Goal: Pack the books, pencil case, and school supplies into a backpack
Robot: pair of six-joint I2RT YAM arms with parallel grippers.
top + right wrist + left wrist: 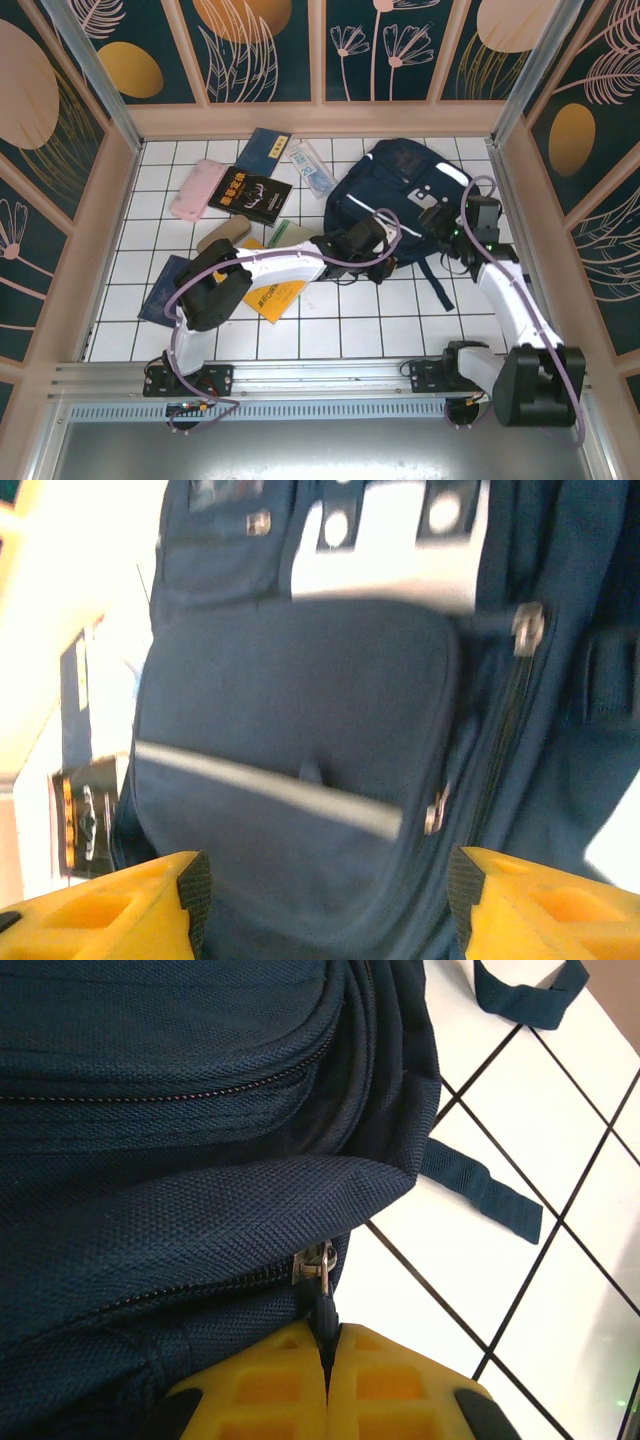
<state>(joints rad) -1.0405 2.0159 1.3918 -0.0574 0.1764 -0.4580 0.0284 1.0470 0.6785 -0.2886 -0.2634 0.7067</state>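
The navy-blue backpack lies flat at the back right of the tiled table. My left gripper is at the backpack's near edge. In the left wrist view it is shut on a dark zipper pull hanging from a metal slider. My right gripper hovers over the pack's right side. Its yellow jaws stand open above the front pocket, holding nothing. A black book, a yellow-orange book, a pink pencil case, a clear packet and a green notepad lie to the left.
A dark blue book lies by the back wall and a navy booklet at the left near the left arm. A tan item sits beside the notepad. Loose straps trail onto the tiles. Walls close in the table on three sides.
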